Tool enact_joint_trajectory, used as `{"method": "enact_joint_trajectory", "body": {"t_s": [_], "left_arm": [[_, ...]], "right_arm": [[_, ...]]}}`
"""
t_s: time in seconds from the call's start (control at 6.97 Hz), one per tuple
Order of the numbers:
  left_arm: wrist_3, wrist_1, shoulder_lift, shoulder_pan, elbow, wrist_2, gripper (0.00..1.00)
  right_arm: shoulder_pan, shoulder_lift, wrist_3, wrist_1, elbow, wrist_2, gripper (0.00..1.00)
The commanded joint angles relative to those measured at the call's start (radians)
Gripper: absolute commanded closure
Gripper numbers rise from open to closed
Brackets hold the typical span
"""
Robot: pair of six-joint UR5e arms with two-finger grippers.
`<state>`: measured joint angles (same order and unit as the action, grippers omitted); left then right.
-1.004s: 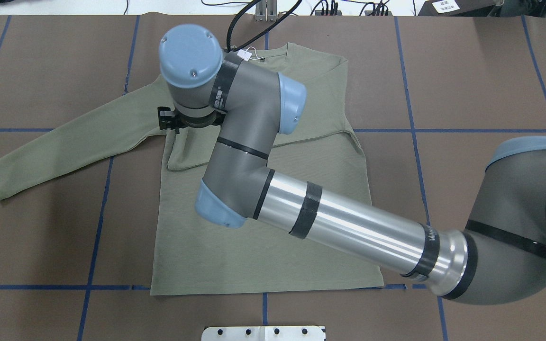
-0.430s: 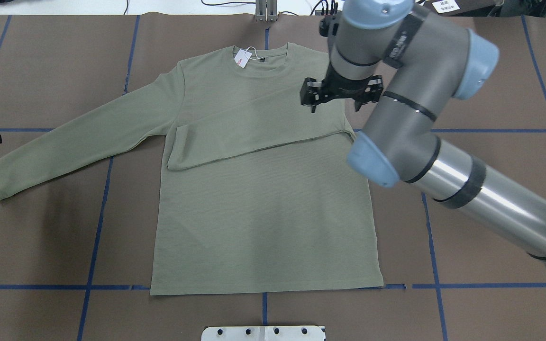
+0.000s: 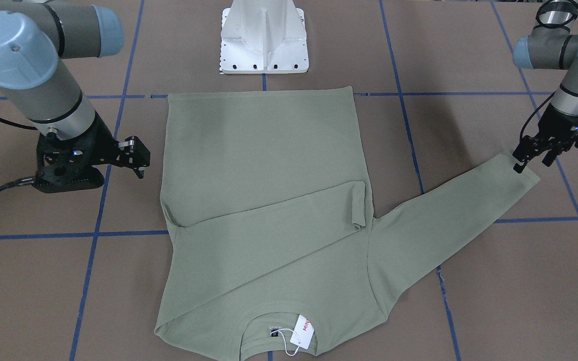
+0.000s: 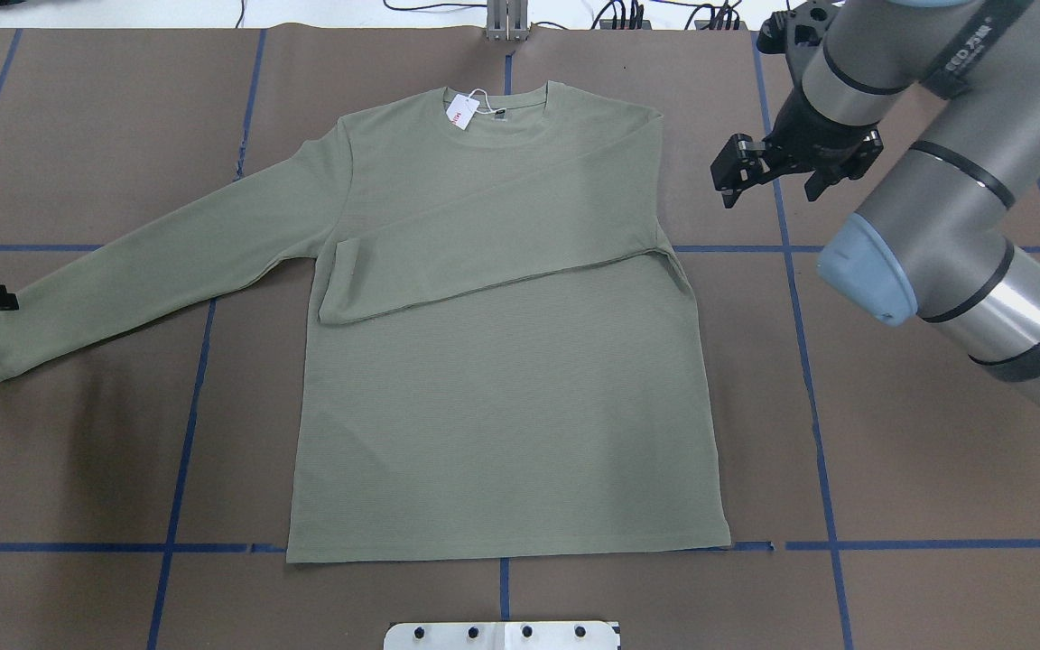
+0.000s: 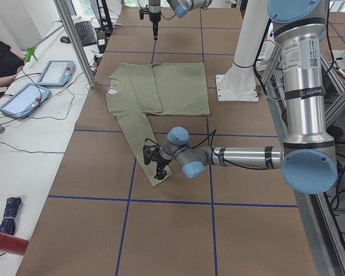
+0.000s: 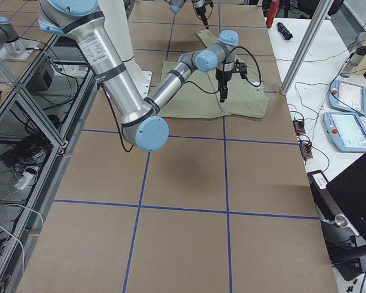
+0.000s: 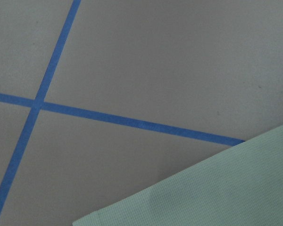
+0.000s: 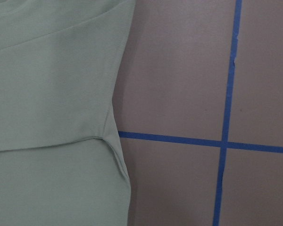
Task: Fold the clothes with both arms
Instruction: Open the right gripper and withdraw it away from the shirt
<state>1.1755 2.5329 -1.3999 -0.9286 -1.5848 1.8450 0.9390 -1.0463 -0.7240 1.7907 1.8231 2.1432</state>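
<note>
Shirt (image 4: 502,406) points neck away from pedestal (image 4: 502,635); left claw (image 3: 532,163) and right claw (image 4: 769,186) spread.

The shirt (image 4: 502,397) under me is plain sage green with a fine ribbed weave, a white hang tag (image 4: 459,113) lettered in red and a black neck label (image 4: 497,115). It lies on a brown table (image 4: 935,469) gridded with blue tape lines (image 4: 813,406). My right arm (image 4: 944,199) and left arm (image 3: 575,82) are grey and silver with light-blue caps, and my right pincer (image 4: 768,194) and left pincer (image 3: 531,165) are black.
</note>
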Motion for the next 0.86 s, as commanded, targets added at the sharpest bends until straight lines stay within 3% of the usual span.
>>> {"method": "enact_joint_trajectory", "body": {"t_s": [0.0,0.72], "left_arm": [[0.035,0.000,0.007,0.048,0.038,-0.061,0.00],[0.038,0.000,0.009,0.054,0.063,-0.055,0.01]], "right_arm": [[0.014,-0.053,0.034,-0.002,0.039,0.012,0.00],[0.012,-0.066,0.032,-0.002,0.065,0.012,0.00]]}}
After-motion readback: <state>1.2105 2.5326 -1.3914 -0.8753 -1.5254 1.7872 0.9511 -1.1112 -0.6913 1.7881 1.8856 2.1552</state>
